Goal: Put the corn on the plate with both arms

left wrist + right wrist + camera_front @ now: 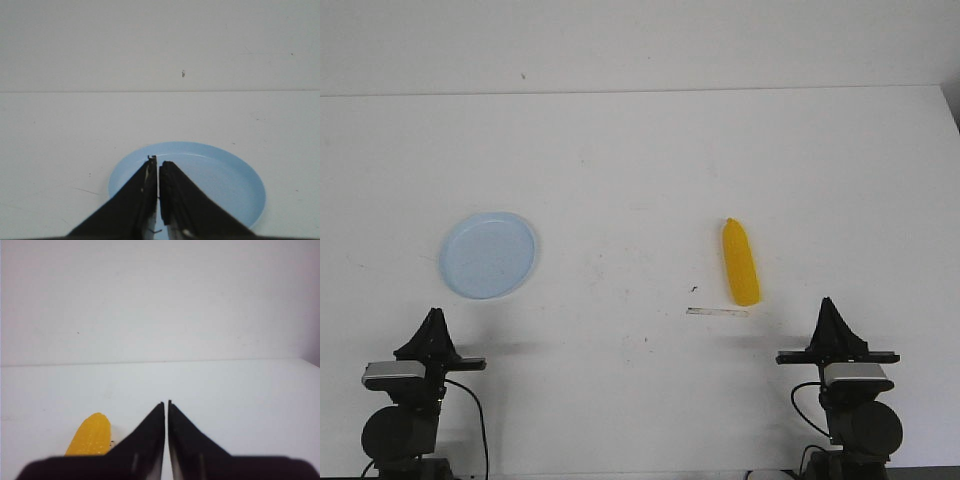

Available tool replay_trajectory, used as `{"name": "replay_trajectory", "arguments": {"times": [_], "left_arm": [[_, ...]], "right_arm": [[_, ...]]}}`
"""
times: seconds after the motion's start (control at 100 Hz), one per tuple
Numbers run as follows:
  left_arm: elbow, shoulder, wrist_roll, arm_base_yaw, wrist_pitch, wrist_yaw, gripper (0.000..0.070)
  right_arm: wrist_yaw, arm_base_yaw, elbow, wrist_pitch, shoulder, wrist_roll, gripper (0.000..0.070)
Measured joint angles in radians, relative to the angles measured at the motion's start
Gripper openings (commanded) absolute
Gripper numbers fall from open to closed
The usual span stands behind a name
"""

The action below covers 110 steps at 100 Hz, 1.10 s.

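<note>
The yellow-orange corn (741, 263) lies flat on the white table, right of centre, its pointed end away from me. It also shows in the right wrist view (90, 436), beside the fingers. The pale blue plate (488, 254) sits at the left and is empty; it also shows in the left wrist view (225, 180). My left gripper (437, 322) is shut and empty, parked near the front edge just short of the plate (158, 161). My right gripper (831, 308) is shut and empty, parked at the front right, apart from the corn (166, 403).
A thin pale strip (717, 312) lies on the table just in front of the corn, with a small dark speck (693, 290) beside it. The table's far edge meets a white wall. The arm bases stand at the front corners.
</note>
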Motion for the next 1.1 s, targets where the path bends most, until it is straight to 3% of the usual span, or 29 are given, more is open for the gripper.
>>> {"name": "replay_trajectory", "arguments": {"times": [0.64,0.84,1.1], "left_arm": [[0.003,0.000,-0.015,-0.001,-0.006,0.001,0.0001],[0.139,0.030,-0.105,-0.001,-0.148,0.000,0.0001],[0.365,0.226,-0.131,-0.001,-0.296,0.000,0.0001]], "right_arm": [[0.000,0.000,0.000,0.000,0.000,0.000,0.0010],[0.000,0.000,0.000,0.000,0.000,0.000,0.0010],[0.000,0.000,0.000,0.000,0.000,0.000,0.0010]]}}
